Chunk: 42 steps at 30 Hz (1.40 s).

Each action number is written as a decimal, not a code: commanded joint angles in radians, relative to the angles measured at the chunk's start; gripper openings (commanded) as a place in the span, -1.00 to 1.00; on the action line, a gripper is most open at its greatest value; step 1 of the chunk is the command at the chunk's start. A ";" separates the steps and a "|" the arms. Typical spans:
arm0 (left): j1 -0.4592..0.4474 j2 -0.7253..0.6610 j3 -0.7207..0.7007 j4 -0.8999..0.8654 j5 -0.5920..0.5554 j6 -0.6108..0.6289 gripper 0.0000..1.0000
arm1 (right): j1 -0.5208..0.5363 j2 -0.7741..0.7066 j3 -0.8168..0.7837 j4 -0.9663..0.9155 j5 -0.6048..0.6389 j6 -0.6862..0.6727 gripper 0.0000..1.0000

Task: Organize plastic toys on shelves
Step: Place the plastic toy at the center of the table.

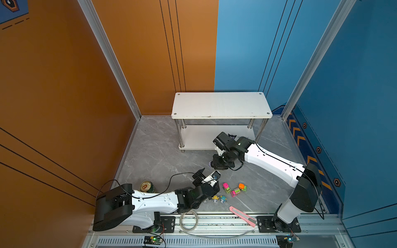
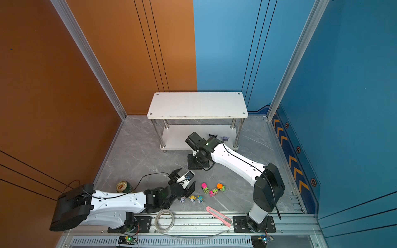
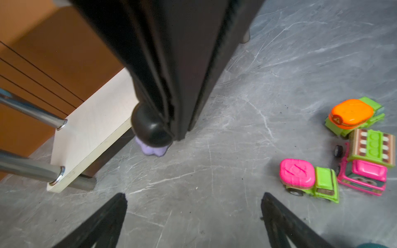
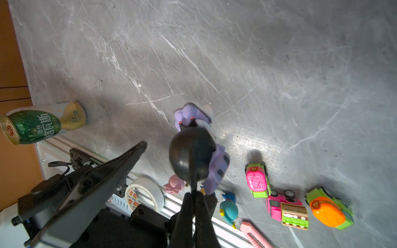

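- Fingertips of the right gripper [image 4: 194, 192] are pressed together on a thin black part above the round head of a held figurine [image 4: 189, 154]. The head itself hides which part that is.
- The held figurine, black head over purple body, hangs in the air above the grey floor [image 3: 214, 171], just in front of the lower board [image 3: 92, 120] of the shelves [image 1: 221, 105].
- In both top views the right arm covers nearly all of it; only a purple sliver shows.
- The left gripper [image 3: 193, 197] has its fingers [image 3: 103, 221] spread wide with nothing between them, over bare floor near the trucks.
- The left arm partly hides the pink-hatted figurine [image 2: 182, 199]. The yellow-hatted figurine [image 2: 192, 198] and teal-hatted figurine [image 2: 200, 199] stand just beside it.
- Two shelf figurines [image 2: 213, 135], black and purple, stand on the lower board, partly behind the right wrist.
- The pink-topped truck [image 1: 226, 187], pink truck [image 1: 235, 191] and orange-topped truck [image 1: 242, 186] lie clustered on the floor, touching.
- A green can [image 4: 43, 123] stands near the left arm. It bears white Chinese characters that I cannot read.
- A tape roll [image 4: 146, 195] with orange print too small to read lies by the rail.
- A pink utility knife [image 1: 242, 215] rests at the front rail.
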 commanded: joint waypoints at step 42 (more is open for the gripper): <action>0.165 -0.434 -0.154 -0.140 0.068 -0.219 0.96 | 0.050 0.247 0.032 -0.163 0.249 -0.116 -0.77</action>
